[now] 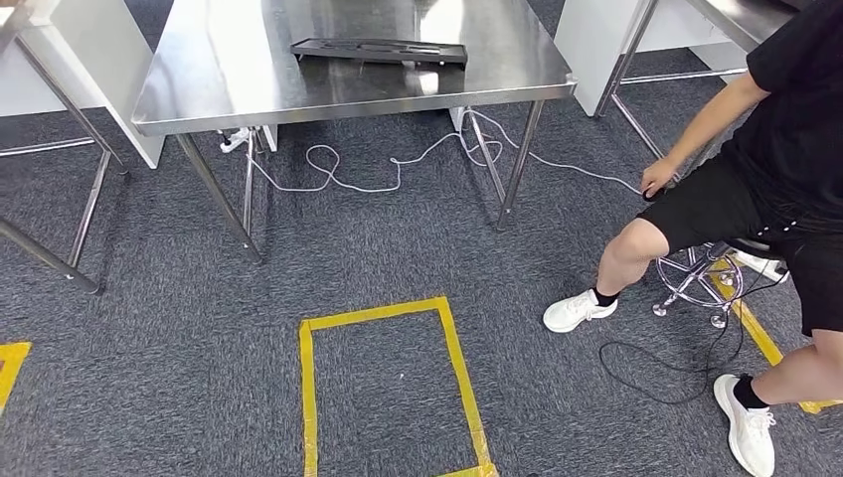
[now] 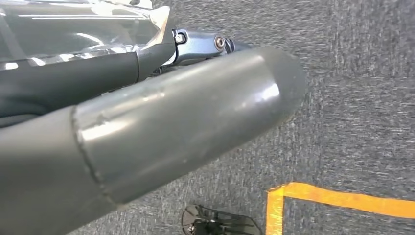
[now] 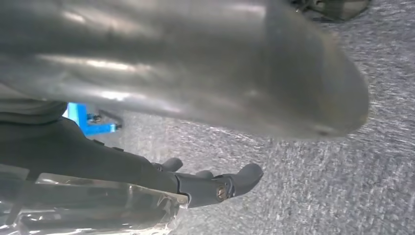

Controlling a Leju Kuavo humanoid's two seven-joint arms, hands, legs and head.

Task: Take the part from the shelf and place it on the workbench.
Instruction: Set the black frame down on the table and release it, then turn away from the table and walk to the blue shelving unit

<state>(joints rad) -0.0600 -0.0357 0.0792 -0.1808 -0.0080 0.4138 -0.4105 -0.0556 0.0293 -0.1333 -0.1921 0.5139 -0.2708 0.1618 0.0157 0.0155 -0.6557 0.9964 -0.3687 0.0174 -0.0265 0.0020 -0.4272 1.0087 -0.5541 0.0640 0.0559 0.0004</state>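
Left wrist view, closest in: the left hand (image 2: 147, 112) is open and empty, with grey carpet beyond. In the right wrist view the right hand (image 3: 171, 98) is also open and empty. Nothing is held between the two hands.

In the head view, a yellow tape rectangle (image 1: 308, 397) marks the floor at lower centre. Beyond it, at upper centre, stands the steel counter (image 1: 249, 70) with a black tray (image 1: 378, 50) at its far side. A person (image 1: 785, 149) sits on a stool at the right edge.

This looks like the approach to the counter. The next move calls for stepping up to the counter, raising both hands together and reaching for the black tray.
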